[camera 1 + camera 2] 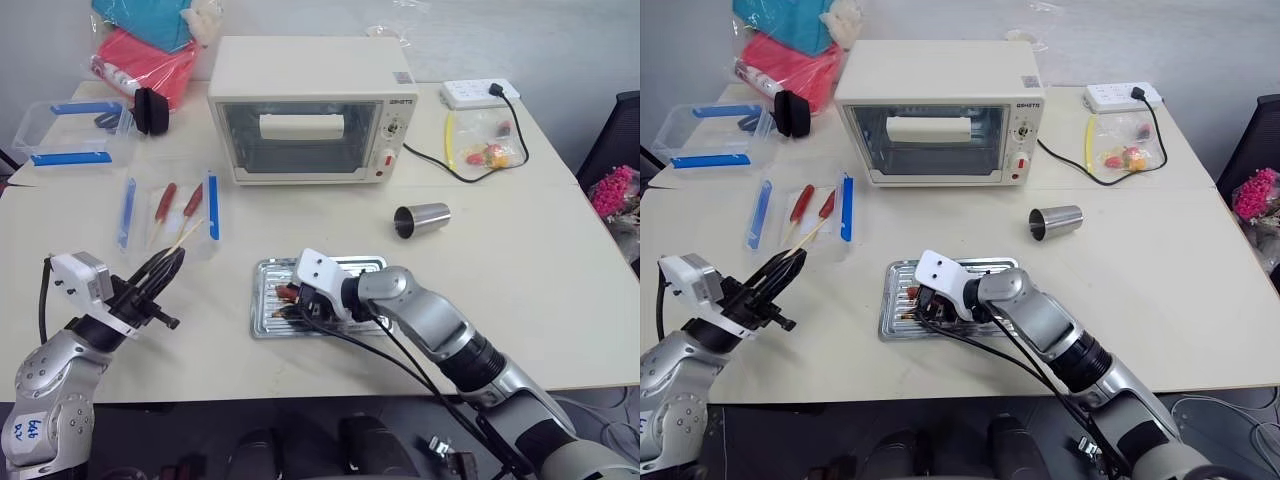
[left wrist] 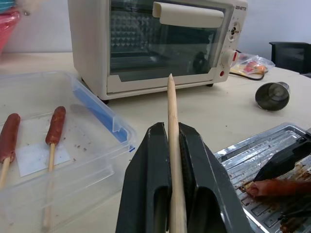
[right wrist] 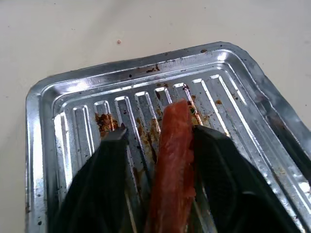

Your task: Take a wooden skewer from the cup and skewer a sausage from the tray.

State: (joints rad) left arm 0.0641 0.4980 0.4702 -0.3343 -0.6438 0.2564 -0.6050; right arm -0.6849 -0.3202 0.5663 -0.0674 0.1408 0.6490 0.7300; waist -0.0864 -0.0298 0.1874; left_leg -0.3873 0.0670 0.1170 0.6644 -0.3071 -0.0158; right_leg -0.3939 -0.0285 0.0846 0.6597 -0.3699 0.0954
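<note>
My left gripper [image 1: 165,265] is shut on the wooden skewer [image 2: 171,145], which sticks out past the fingertips, pointing forward and slightly up. It hovers over the table's front left, beside the tray [image 1: 262,300]. My right gripper [image 3: 160,130] is low over the tray, and its fingers straddle a red-brown sausage [image 3: 175,145] lying on the greasy ridges. One finger touches the sausage and the other stands a small gap away. The steel cup [image 1: 421,218] lies on its side to the right, behind the tray.
A cream toaster oven [image 1: 305,110] stands at the back centre. A clear plastic tray with blue clips [image 1: 212,205] holds two skewered sausages [image 1: 165,205], left of the metal tray. Another clear box [image 1: 70,130], coloured bags, a power strip [image 1: 480,93] and its cable line the back.
</note>
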